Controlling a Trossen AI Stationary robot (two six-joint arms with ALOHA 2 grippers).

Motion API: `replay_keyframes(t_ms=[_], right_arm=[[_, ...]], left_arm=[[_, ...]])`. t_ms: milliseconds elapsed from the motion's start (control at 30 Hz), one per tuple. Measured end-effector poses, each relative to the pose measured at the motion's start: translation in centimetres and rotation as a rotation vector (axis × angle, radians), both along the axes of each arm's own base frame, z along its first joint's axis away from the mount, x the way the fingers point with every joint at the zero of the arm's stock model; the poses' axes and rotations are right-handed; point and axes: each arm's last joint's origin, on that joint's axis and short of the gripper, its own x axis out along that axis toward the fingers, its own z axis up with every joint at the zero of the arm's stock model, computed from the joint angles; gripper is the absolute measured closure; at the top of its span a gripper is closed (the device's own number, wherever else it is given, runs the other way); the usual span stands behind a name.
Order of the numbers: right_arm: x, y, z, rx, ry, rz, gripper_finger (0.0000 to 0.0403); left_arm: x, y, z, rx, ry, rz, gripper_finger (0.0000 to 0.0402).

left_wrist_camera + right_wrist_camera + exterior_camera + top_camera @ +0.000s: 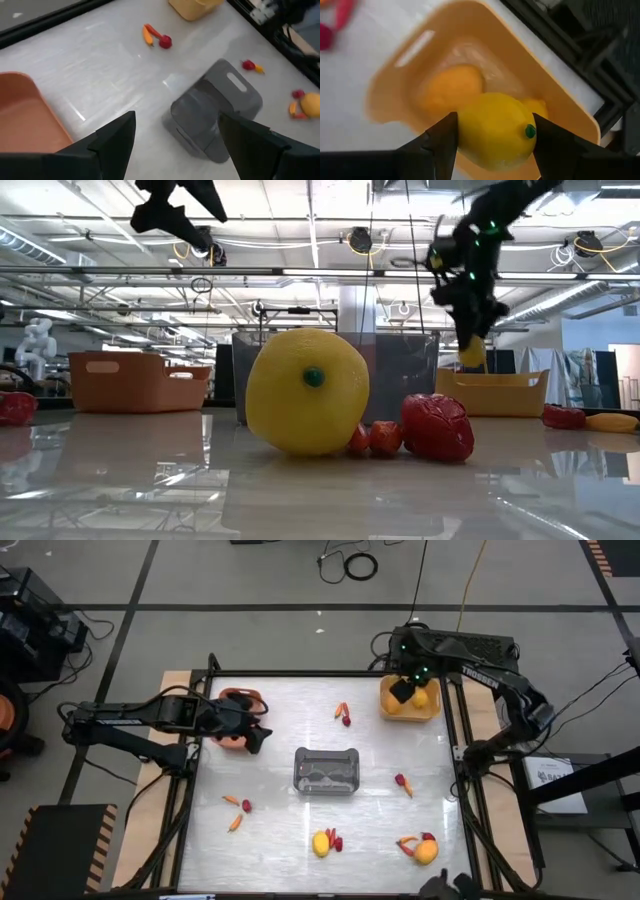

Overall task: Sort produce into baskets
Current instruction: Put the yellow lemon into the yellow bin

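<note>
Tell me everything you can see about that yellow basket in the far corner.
The yellow basket is a small rectangular plastic-looking tray with rounded corners and a slot handle in one end wall. It sits flat at the table's far right corner. Inside lie roundish yellow-orange fruits. The right claw hangs above it, shut on a yellow lemon-like fruit, not touching the tray.

From my seat I see a white, glossy table top [290, 830] bordered by a black frame rail [300, 673], with pale wooden strips [176, 680] showing outside the rail. The grey floor [250, 580] around it carries dark lines. A coiled black cable [360, 566] lies on the floor beyond the far edge, and a yellow cable [472, 580] runs near it. A dark mat [60, 845] sits off the left near corner. In the low view, a white figure [37, 345] stands far off under the ceiling beams [300, 273].
</note>
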Motion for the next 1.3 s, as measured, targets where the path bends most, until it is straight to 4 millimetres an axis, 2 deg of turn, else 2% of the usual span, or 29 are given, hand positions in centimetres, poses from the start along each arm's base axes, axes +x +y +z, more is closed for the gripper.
replay_keyframes(t_ms=[167,433,600,900,1033,1133,1300], right_arm=[[-1.3,-0.5,-1.8,0.025,0.013,-0.048,0.0195],[-1.7,-0.1,-4.7,0.031,-0.006,-0.100,0.0190],[-1.8,0.1,-5.3,0.044,-0.001,-0.123,0.0169],[-1.8,0.2,-5.3,0.056,-0.022,-0.224,0.0113],[-2.0,0.5,-4.9,0.077,-0.044,-0.300,0.0101],[-1.6,0.9,-3.7,0.102,-0.102,-0.334,0.0101],[-0.5,2.5,-0.1,0.102,-0.221,-0.366,0.0110]], left_arm=[[0.0,0.2,0.0,0.008,-0.019,0.086,0.0114],[0.0,0.4,0.2,0.024,-0.059,0.171,0.0114],[0.1,0.4,0.3,0.023,-0.073,0.193,0.0114],[0.1,0.3,0.2,0.050,-0.039,0.117,0.0114],[-0.1,0.0,0.0,0.064,-0.001,0.072,0.0114],[-0.1,-0.4,0.0,0.108,0.021,-0.002,0.0114],[0.0,-1.0,0.1,0.179,0.041,-0.093,0.0114]])
